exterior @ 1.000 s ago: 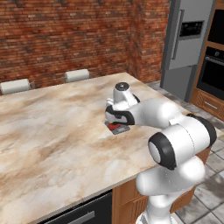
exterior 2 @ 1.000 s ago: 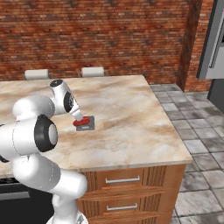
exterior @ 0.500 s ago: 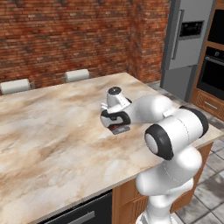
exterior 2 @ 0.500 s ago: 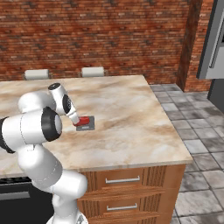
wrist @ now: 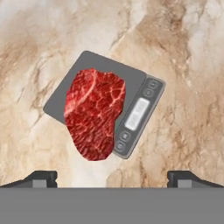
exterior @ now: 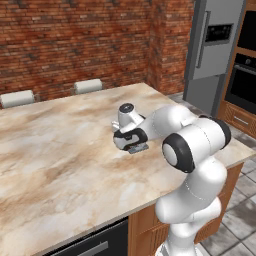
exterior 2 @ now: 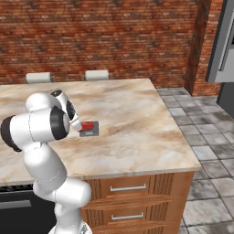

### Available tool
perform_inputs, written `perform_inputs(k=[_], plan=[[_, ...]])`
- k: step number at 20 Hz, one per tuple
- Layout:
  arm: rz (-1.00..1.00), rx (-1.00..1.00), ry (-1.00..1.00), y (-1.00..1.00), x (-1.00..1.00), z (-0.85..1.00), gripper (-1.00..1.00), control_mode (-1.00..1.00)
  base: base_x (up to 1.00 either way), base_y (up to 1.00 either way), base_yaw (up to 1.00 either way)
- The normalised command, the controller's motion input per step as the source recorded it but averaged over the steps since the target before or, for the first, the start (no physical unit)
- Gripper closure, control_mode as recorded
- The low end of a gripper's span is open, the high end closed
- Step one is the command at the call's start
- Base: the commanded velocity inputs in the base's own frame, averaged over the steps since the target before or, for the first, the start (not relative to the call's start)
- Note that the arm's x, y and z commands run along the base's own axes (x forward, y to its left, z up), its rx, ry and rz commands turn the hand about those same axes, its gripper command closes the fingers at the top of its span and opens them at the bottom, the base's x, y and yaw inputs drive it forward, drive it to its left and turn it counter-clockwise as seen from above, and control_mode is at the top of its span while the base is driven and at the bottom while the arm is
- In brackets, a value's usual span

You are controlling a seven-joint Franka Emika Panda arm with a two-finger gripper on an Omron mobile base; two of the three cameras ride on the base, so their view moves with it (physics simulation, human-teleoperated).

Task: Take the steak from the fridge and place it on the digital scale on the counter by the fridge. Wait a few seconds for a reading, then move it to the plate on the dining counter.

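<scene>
The steak (wrist: 94, 113), a red marbled slab, lies flat on the digital scale (wrist: 131, 81), hanging over one edge of the pad. The scale sits on the marble counter (exterior: 60, 150). My gripper (wrist: 113, 177) hovers above them, open, its two fingertips (wrist: 41, 177) far apart with nothing between them. In the right base view the steak (exterior 2: 87, 124) and the scale (exterior 2: 91, 131) show just right of my hand. In the left base view my gripper (exterior: 131, 144) hangs over the scale (exterior: 138, 148). The fridge (exterior: 210, 45) stands shut at the back right. The plate and the dining counter are out of view.
A black oven (exterior: 245, 75) in a wooden frame stands right of the fridge. Two white chair backs (exterior: 87, 85) line the counter's far edge before a brick wall. Wooden drawers (exterior 2: 128, 187) with bar handles sit under the counter's near edge.
My hand has drawn back a little from the steak, leftward in both base views. The steak stays put on the scale. The jaws have stayed open.
</scene>
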Motion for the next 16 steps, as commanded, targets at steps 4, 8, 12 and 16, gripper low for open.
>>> perform_inputs(k=[4,8,12,16], plan=[[0.00,0.00,0.00,0.00,0.26,-0.11,-1.00,-1.00,0.00,0.00,0.00],[0.00,0.00,0.00,0.00,0.33,-0.12,-1.00,-1.00,0.00,0.00,0.00],[0.00,0.00,0.00,0.00,0.26,-0.16,-1.00,-1.00,0.00,0.00,0.00],[0.00,-0.01,0.02,0.00,0.09,-0.24,-1.00,-1.00,0.00,0.00,0.00]])
